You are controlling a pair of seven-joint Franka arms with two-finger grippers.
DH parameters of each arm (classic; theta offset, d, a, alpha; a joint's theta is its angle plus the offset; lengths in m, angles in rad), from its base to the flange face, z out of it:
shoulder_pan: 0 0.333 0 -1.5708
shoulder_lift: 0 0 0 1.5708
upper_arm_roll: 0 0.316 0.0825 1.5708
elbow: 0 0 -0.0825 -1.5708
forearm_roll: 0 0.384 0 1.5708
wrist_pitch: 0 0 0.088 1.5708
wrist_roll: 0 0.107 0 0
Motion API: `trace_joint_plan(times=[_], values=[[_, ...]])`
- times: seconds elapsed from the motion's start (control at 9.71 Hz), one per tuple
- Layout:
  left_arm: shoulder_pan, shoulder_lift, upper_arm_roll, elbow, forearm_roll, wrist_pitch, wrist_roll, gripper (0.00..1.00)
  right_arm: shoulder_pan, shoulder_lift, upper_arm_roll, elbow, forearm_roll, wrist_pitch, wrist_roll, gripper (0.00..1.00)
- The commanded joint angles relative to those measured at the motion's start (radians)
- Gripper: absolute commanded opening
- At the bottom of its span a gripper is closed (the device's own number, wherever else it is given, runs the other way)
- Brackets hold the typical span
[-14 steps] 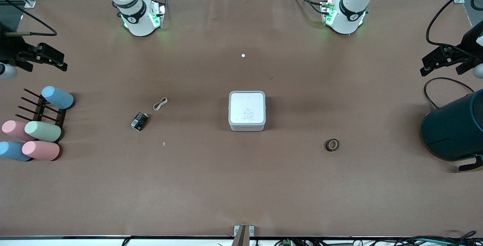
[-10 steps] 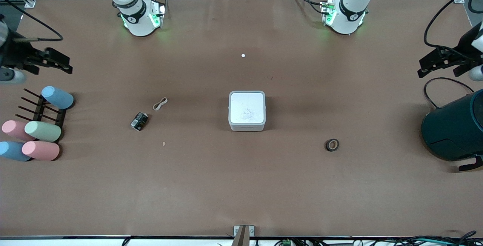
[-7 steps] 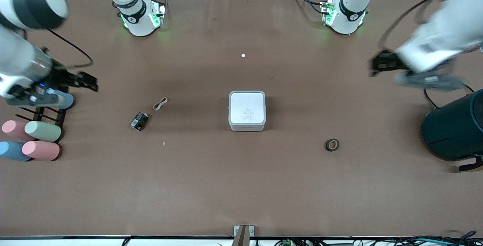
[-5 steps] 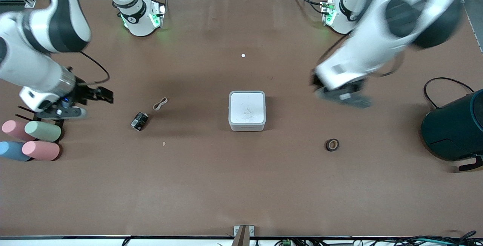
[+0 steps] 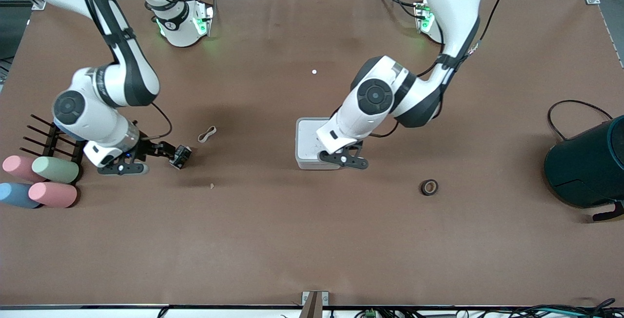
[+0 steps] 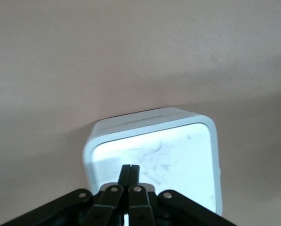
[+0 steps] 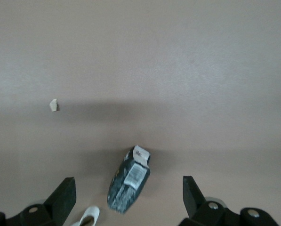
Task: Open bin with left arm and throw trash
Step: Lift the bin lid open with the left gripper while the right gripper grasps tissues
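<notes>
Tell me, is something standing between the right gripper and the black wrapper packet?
Nothing visible does. The open right gripper is above the black wrapper packet, which lies below it on bare table.

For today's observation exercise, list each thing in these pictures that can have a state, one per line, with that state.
bin: lid down, shut.
left claw: shut, empty, over the bin's lid.
right claw: open, above the wrapper packet.
wrapper packet: lying on the table, not gripped.
rubber band: lying loose.
tape ring: lying flat, untouched.
pastel cylinders: lying on their sides by the rack.
</notes>
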Motion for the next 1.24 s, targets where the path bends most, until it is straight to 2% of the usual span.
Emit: trace_joint_plan(times=[0.0,0.1,0.51,0.72,0.93,1.03,1.13], values=[[-0.024,0.056,0.005,0.028,-0.015,0.046,-0.009,0.00,0.039,0.051,-0.002,-0.042,0.022,0.117,0.072,1.00],[-0.024,0.065,0.005,0.028,-0.011,0.054,-0.009,0.00,0.052,0.072,-0.002,-0.071,0.022,0.167,0.090,1.00],[-0.024,0.079,0.008,0.017,-0.007,0.053,-0.007,0.00,0.041,0.079,-0.005,-0.090,0.019,0.128,0.071,1.00],[0.034,-0.035,0.022,0.032,0.008,-0.146,-0.042,0.00,0.038,0.079,-0.006,-0.093,0.017,0.102,0.057,1.00],[0.126,-0.106,0.021,0.031,0.071,-0.242,0.015,0.02,0.040,0.079,-0.006,-0.093,0.010,0.068,0.055,1.00],[0.181,-0.105,0.021,0.028,0.094,-0.248,0.087,0.13,0.040,0.079,-0.008,-0.099,0.007,0.067,0.054,0.99],[0.244,-0.082,0.021,0.020,0.100,-0.247,0.199,0.49,0.040,0.080,-0.009,-0.103,0.004,0.067,0.054,0.99]])
